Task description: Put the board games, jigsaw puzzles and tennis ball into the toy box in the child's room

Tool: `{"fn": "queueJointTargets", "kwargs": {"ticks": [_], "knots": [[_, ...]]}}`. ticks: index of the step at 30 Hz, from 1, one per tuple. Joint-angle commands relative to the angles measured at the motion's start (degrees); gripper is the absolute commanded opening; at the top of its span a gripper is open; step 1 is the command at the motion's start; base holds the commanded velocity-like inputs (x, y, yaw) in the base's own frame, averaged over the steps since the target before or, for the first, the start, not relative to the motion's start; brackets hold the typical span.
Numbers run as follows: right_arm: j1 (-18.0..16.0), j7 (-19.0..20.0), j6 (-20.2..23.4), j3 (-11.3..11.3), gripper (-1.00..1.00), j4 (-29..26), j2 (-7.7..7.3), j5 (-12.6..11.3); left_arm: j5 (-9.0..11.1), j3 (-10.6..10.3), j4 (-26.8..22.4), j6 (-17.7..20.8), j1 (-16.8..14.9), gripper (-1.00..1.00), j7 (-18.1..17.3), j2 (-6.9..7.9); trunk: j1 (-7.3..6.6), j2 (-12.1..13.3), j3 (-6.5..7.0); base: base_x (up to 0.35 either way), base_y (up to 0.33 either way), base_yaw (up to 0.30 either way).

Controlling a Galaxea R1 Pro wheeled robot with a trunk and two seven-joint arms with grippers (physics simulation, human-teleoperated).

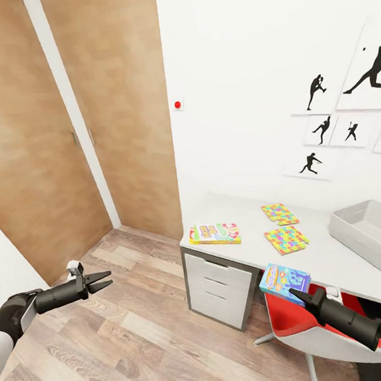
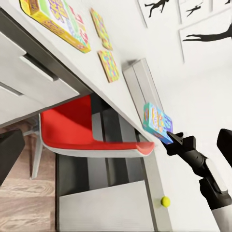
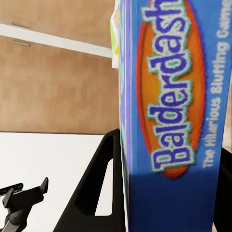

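My right gripper (image 1: 296,293) is clamped on the blue game box (image 1: 283,282); the tub (image 1: 363,231) lies ahead-right across the desk (image 1: 327,257). My left gripper (image 1: 103,280), open and empty, is farther.

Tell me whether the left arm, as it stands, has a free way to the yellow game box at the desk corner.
Probably yes. The left pincer is open and empty over the floor, with nothing between it and the yellow game box on the desk. The arm may still need to reach up and across.
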Motion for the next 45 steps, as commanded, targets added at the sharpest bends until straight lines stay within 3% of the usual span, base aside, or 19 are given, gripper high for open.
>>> {"fn": "queueJointTargets", "kwargs": {"ticks": [1,25,45], "knots": [[-0.1,0.6,0.3,-0.1,-1.00,0.0,0.01,0.1,-0.1,0.1,0.0,0.6,0.0,1.00,-0.2,0.02,0.03,-0.1,-0.14,0.005,0.000,-0.262],[-0.1,0.6,0.3,-0.1,-1.00,0.0,0.01,0.2,-0.1,0.1,0.0,0.6,0.0,1.00,-0.2,0.02,0.03,-0.1,-0.74,0.006,0.000,-0.258],[-0.1,0.6,0.3,-0.2,-1.00,0.0,0.01,0.0,-0.1,0.1,0.0,0.6,0.0,1.00,-0.1,0.02,0.03,-0.1,-0.74,0.030,0.000,-0.027]]}}
